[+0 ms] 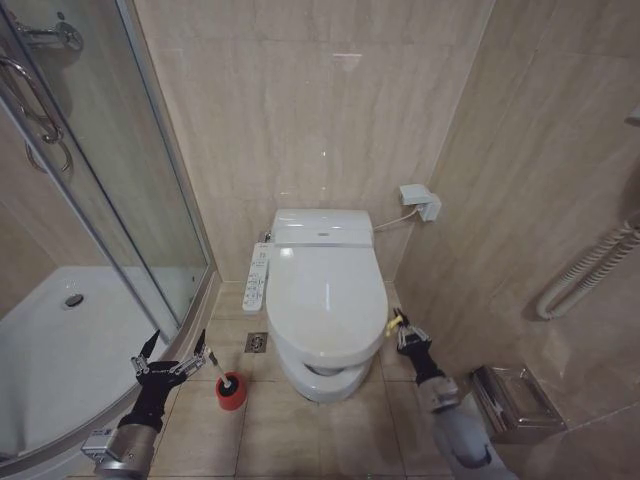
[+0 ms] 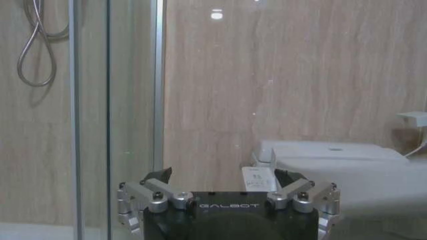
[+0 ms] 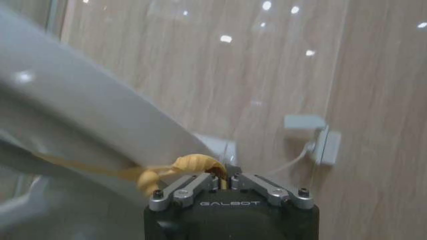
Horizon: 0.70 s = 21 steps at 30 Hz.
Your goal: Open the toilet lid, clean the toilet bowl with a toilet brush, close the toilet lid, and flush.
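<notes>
Right hand [image 1: 398,325] pinches yellow strap [image 3: 190,164] (closed tight).

The lid [image 1: 325,290] covers the bowl's inside. The brush [image 1: 222,372] stands in its red holder [image 1: 231,391], its head hidden. In the right wrist view the lid [image 3: 87,125] is blurred and runs off the frame, perhaps slightly lifted.
</notes>
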Tool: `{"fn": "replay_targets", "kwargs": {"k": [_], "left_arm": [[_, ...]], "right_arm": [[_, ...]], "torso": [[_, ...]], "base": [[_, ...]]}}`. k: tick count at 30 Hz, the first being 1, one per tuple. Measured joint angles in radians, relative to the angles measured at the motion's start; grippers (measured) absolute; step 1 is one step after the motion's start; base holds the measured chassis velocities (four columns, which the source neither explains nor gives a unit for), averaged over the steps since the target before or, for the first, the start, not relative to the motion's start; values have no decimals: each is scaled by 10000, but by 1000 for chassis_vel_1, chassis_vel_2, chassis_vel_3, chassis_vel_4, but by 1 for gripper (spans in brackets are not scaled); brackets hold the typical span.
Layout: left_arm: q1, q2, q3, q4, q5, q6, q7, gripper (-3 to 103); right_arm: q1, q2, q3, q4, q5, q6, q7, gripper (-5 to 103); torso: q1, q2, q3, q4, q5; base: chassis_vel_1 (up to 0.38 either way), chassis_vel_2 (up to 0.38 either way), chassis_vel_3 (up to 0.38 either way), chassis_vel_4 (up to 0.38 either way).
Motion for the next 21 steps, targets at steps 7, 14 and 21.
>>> {"fn": "replay_targets", "kwargs": {"k": [7,14,21], "left_arm": [[1,0,0,0,0,0,0,100],[0,0,0,0,0,0,-1,100],[0,0,1,0,0,0,0,100]], "right_arm": [[877,-395,49,317,843,-621,159,6],[1968,-814,-226,37,1323,-1002,294,6],[3512,-991,-1039,-952,1825,-1240,444,6]], "torso": [[-1,1,0,2,-3],[-1,1,0,-2,-4],[-1,1,0,-8,-2]], "base": [[0,0,0,0],[0,0,0,0],[0,0,0,0]]}}
